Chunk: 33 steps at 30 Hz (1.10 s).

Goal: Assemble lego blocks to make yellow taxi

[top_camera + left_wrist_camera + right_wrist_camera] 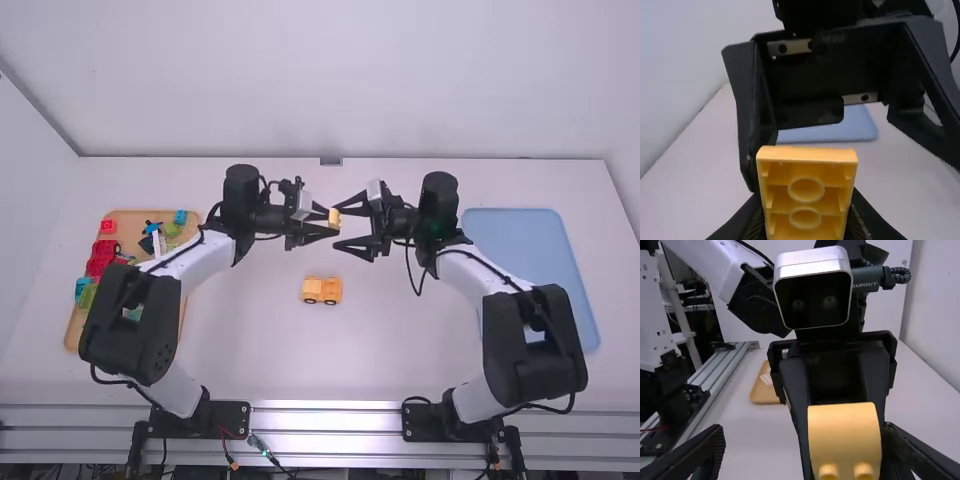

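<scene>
In the high view my left gripper (328,222) is shut on a small yellow-orange block (335,217), held above the table. My right gripper (341,228) faces it, open, one finger close beside the block. The left wrist view has the block's hollow side (805,192), with two round rings, between the fingers of my left gripper (806,222). Two studs show on the block (844,440) in the right wrist view, nearer one finger of my right gripper (803,431); contact there is unclear. A yellow-orange wheeled car body (322,290) rests on the table.
At the left a wooden tray (72,330) holds several red, green and blue blocks, partly under the left arm. A blue tray (540,260) lies at the right, with the right arm over its near part.
</scene>
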Tool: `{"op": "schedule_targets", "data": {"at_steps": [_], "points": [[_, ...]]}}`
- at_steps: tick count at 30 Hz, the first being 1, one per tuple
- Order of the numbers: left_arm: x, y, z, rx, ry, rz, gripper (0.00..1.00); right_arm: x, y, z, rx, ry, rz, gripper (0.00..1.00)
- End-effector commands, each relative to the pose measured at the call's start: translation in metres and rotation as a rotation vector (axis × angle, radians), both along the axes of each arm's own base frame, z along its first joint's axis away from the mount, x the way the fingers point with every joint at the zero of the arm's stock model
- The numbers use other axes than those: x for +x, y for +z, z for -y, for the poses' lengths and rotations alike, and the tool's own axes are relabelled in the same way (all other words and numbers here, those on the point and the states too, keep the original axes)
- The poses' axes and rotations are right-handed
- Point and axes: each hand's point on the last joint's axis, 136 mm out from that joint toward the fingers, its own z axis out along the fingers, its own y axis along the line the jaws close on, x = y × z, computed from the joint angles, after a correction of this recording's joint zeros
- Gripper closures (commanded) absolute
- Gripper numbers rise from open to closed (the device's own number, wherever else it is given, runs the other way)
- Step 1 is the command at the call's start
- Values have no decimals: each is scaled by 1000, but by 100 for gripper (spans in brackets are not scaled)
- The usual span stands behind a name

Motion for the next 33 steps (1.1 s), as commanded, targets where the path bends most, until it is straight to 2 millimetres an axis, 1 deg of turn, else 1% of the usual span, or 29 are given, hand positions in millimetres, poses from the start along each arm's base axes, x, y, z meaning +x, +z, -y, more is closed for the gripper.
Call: {"op": "schedule_targets", "data": {"at_steps": [1,3,4,6,7,10,13,16,18,22,26,31,33], "points": [[-8,0,2,-19,-13,-108,98,8,2,-4,-2,-21,24,21],[-10,0,3,-27,-13,-114,98,11,2,-4,-6,-42,25,27],[-10,-1,3,-28,-13,-114,98,11,2,-4,-6,-42,25,28],[-10,-1,1,-30,-9,-107,98,11,2,-4,-6,-43,25,37],[-11,-2,2,-29,-12,-108,98,12,2,-3,-6,-43,25,39],[-10,-2,1,-29,-9,-110,98,12,2,-3,-6,-44,22,41],[-11,-3,2,-27,-12,-116,98,11,2,-4,-6,-42,22,40],[-12,-3,2,-27,-14,-116,98,11,1,-9,-11,-50,20,38],[-12,-5,1,-27,-11,-116,98,10,1,-12,-12,-49,20,40],[-20,-8,1,-29,-45,-93,98,11,0,-14,-15,-57,23,52],[-19,-10,1,-27,-40,-96,98,13,0,-12,-14,-61,22,56],[-19,-10,1,-27,-40,-95,98,13,0,-11,-14,-63,22,56],[-19,-10,1,-27,-42,-79,98,13,0,-11,-15,-63,18,53]]}}
